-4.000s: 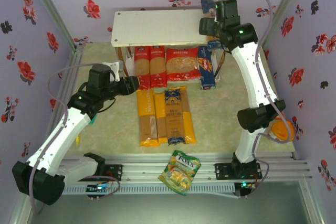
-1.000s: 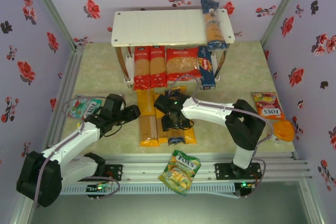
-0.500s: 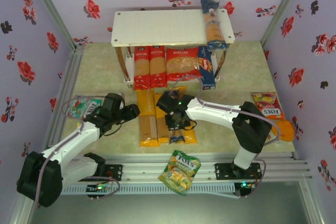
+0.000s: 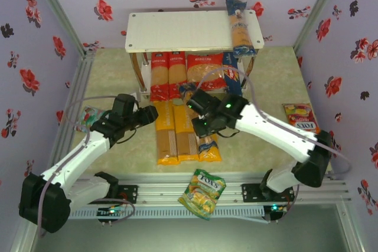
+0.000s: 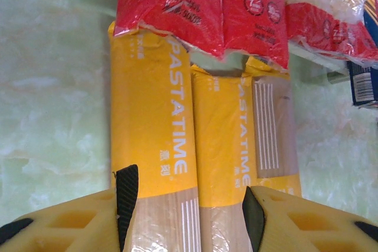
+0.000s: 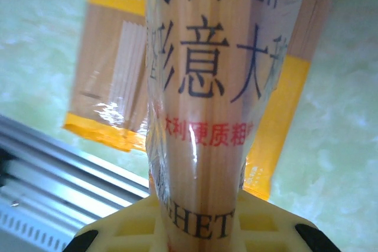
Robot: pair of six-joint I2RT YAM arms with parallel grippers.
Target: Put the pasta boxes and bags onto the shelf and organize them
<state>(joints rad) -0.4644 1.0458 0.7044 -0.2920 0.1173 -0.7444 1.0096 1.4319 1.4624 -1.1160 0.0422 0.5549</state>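
**Pinching a see-through spaghetti bag with dark-blue lettering (image 6: pixel 201 87) in the right tool (image 6: pixel 198 223)**

The right tool's fingers are pressed together on the lower part of that bag. The bag runs straight away from the wrist camera. Behind it lie yellow packs on the pale green marbled counter (image 4: pixel 112 69). From above, the right tool (image 4: pixel 204 127) sits over the right side of the yellow group.

The two-tier shelf of white boards on thin metal legs (image 4: pixel 177 30) stands at the far side of the counter. Its top board carries one long dark-blue and clear spaghetti bag (image 4: pixel 241 28) at the right end, laid front to back. The lower tier holds, from left to right, two red spaghetti bags (image 4: pixel 169 75) side by side, a wider red bag of short pasta (image 4: pixel 205 70) and a dark-blue box (image 4: pixel 234 81).

Three long yellow spaghetti packs (image 5: pixel 150 146) lie side by side on the counter just in front of the shelf. Their far ends lie close to the red bags' near ends.

The left tool (image 5: pixel 190 210) is spread, its black pads (image 5: pixel 127 196) set wide over the middle of two yellow packs. They do not touch the packs.

A green-yellow snack bag (image 4: pixel 202 193) rests on the near metal rail. A small red-yellow bag (image 4: pixel 301 117) lies at the right.
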